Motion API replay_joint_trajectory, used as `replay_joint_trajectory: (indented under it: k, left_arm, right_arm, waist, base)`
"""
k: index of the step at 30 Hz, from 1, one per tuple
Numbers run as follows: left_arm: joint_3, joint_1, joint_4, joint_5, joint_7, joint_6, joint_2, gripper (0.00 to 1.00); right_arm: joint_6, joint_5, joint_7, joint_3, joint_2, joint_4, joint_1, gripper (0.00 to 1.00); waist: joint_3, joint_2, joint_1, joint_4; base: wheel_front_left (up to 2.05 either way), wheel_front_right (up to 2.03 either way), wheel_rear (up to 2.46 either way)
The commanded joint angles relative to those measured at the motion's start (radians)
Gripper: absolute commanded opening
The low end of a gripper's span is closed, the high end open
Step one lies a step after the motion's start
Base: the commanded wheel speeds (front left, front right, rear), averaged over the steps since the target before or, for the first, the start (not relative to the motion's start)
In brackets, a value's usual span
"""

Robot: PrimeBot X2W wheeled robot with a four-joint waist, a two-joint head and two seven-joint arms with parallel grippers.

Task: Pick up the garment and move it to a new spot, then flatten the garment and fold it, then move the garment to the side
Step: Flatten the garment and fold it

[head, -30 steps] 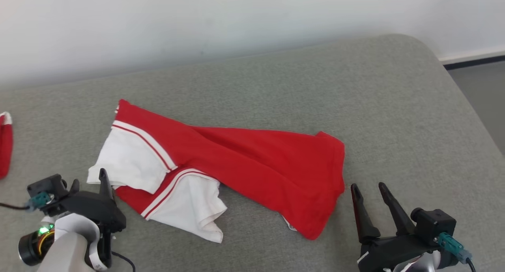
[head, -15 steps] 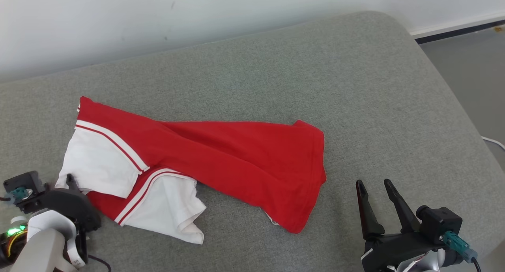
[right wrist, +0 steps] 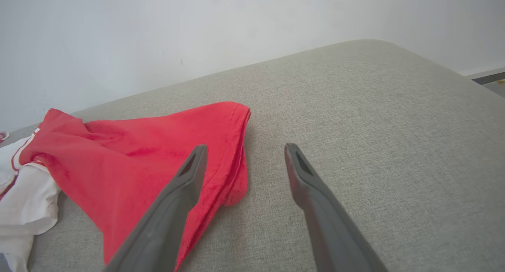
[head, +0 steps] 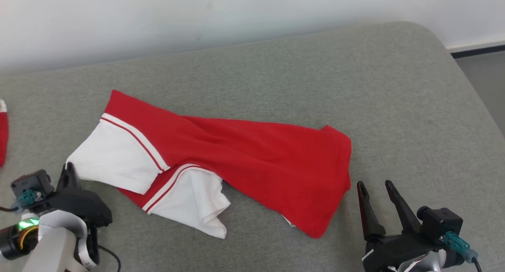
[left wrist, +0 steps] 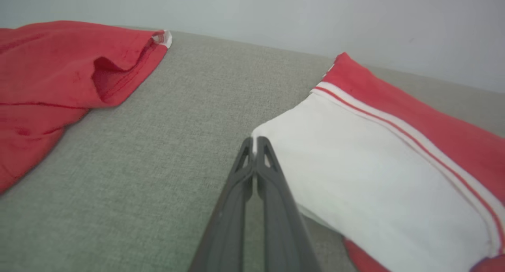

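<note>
Left end effector (left wrist: 256,141) is clenched, tips pinched on the corner of the white sleeve (left wrist: 355,177) (a sliver of white shows between them, so I read it as a real grip). From there the garment (head: 252,157) runs toward 3 o'clock across the grey fabric surface (head: 355,86): white sleeves at the left end, red body bunched and creased, hem at the right end. Right end effector (head: 374,184) is released, fingers spread, over bare fabric with the hem at its 10 o'clock, near but not touching. Another red cloth (left wrist: 51,66) lies apart at 9 o'clock.

Step, by my guess: the first pick-up, one corner secured. Next calls for the right side to reach in and close on the hem once the left has let go.

No brand or writing legible; a white scrap under the lower hem could be a tag, unreadable.
</note>
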Motion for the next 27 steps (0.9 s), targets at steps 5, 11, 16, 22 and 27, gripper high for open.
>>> replay_joint_trajectory:
  k: [5,11,16,22,27]
  left_arm:
    - [0.023,0.103,-0.115,-0.026,-0.040,0.006,-0.024,0.00]
    - [0.034,0.271,-0.295,-0.029,-0.051,0.036,-0.035,0.00]
    - [0.027,0.456,-0.496,-0.034,-0.034,0.089,-0.053,0.00]
    - [0.006,0.583,-0.642,-0.032,0.004,0.150,-0.077,0.00]
    - [-0.008,0.610,-0.681,-0.022,0.016,0.175,-0.086,1.00]
  right_arm:
    - [0.003,0.001,0.005,0.000,-0.001,-0.005,0.021,1.00]
    - [0.003,-0.007,0.010,-0.022,0.000,-0.013,0.032,1.00]
    - [0.003,-0.016,0.032,-0.046,0.000,-0.022,0.036,1.00]
    - [0.003,-0.015,0.082,-0.046,-0.001,-0.021,0.036,1.00]
    - [0.003,-0.009,0.166,-0.051,-0.001,-0.004,0.036,1.00]
  waist:
    - [-0.037,0.0000,-0.0001,0.085]
    - [-0.037,0.0000,-0.0001,0.131]
    - [-0.037,0.0000,-0.0001,0.173]
    - [-0.041,0.0000,-0.0001,0.201]
    - [-0.039,0.0000,-0.0001,0.213]
  base:
    - [0.00,0.00,0.00]
    - [0.00,0.00,0.00]
    - [0.00,0.00,0.00]
    - [0.00,0.00,0.00]
    - [0.00,0.00,0.00]
